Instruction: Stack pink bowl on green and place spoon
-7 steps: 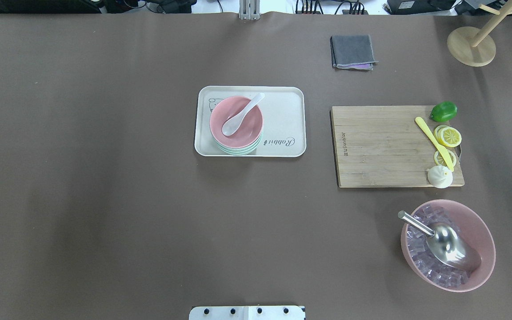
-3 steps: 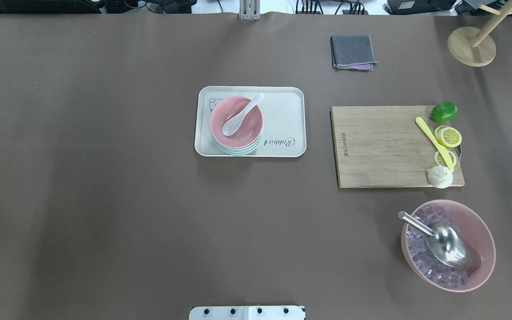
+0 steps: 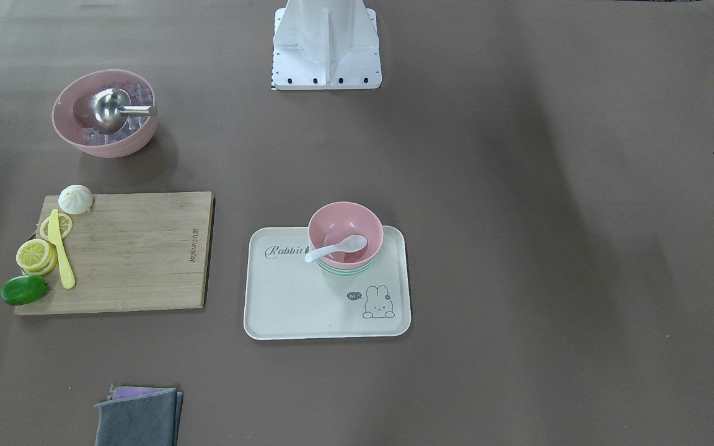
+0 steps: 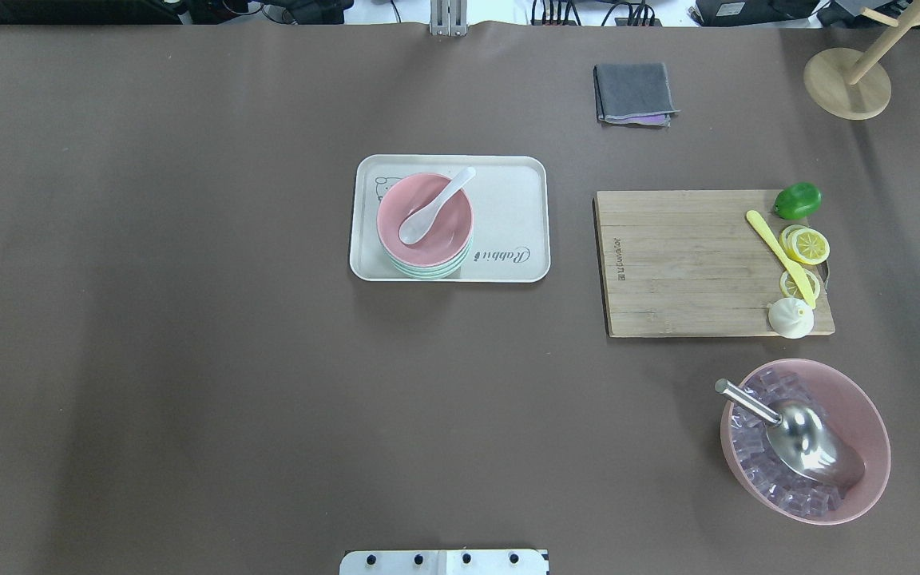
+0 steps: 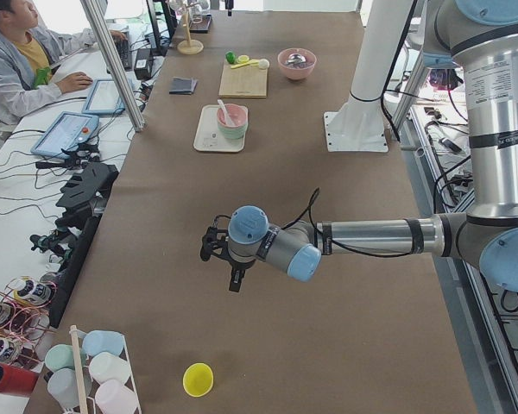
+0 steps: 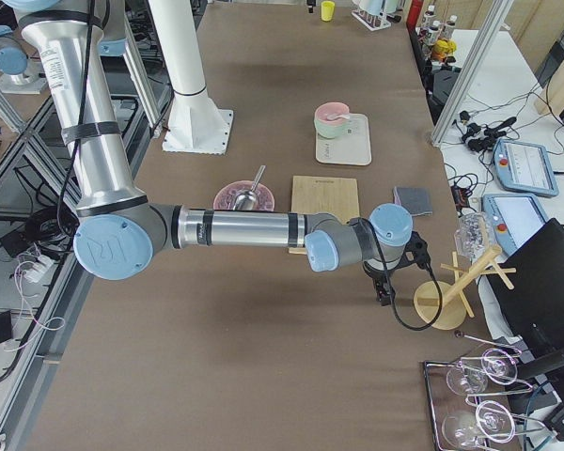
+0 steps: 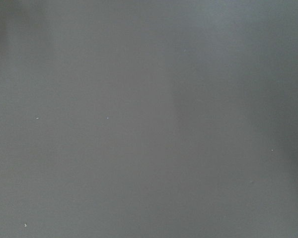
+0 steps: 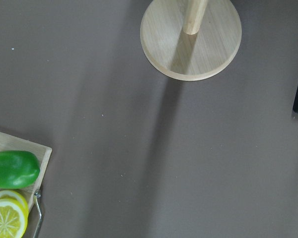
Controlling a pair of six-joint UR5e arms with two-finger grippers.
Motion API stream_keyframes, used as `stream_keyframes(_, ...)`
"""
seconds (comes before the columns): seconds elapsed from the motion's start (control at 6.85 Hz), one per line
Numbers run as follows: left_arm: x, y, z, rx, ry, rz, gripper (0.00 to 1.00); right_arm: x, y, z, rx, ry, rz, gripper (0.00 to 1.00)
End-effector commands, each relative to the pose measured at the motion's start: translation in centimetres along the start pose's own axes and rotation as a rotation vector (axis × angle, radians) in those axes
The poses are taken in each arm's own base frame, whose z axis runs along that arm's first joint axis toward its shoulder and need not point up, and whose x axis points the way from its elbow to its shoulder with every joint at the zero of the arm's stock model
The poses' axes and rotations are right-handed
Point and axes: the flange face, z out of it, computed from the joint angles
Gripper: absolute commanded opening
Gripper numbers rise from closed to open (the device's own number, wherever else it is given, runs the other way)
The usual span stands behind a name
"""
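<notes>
Overhead exterior view: the pink bowl (image 4: 450, 233) sits nested on top of the green bowl (image 4: 428, 273), of which only a striped rim shows below it. Both stand on the left part of the white tray (image 4: 508, 200) near the middle of the table (image 4: 188, 359). The white spoon (image 4: 416, 226) lies in the pink bowl, its scoop on the bowl's floor and its handle leaning over the far-right rim.

Neither arm is near the tray. The left claw (image 5: 233, 278) shows in the exterior left view, hanging over bare table well away from the bowls. The right claw (image 6: 385, 293) shows in the exterior right view, close to the wooden stand (image 4: 845, 84). I cannot tell how wide either of the 2 claws is. Neither holds anything that I can see.

To the right of the tray lies a cutting board (image 4: 684, 263) with a yellow knife (image 4: 779, 257), lemon slices (image 4: 807, 246) and a white bun (image 4: 790, 318) along its right edge, and a lime (image 4: 797, 200) at its far corner. Nearer the robot stands an ice bowl (image 4: 871, 431) with a metal scoop (image 4: 811, 443) in it. A folded grey cloth (image 4: 634, 92) lies at the far side.
</notes>
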Motion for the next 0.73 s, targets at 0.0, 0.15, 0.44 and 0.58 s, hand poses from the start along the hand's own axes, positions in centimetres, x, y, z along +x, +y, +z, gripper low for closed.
stream_keyframes(0.0,-0.60,0.33,0.16,0.000,-0.030,-0.007,0.98,-0.18,-0.21,-0.08,0.003,0.001,-0.006,1.00)
stream_keyframes(0.15,-0.77,0.41,0.18,-0.001,-0.025,-0.010,0.98,-0.17,-0.21,-0.08,0.003,0.002,-0.006,1.00)
stream_keyframes(0.44,-0.84,0.81,0.07,0.001,-0.024,-0.010,0.98,-0.02,0.07,0.06,0.000,0.002,-0.003,1.00)
stream_keyframes(0.58,-0.72,0.86,0.00,0.001,-0.019,-0.009,0.98,-0.05,0.27,0.05,0.000,0.001,-0.002,1.00)
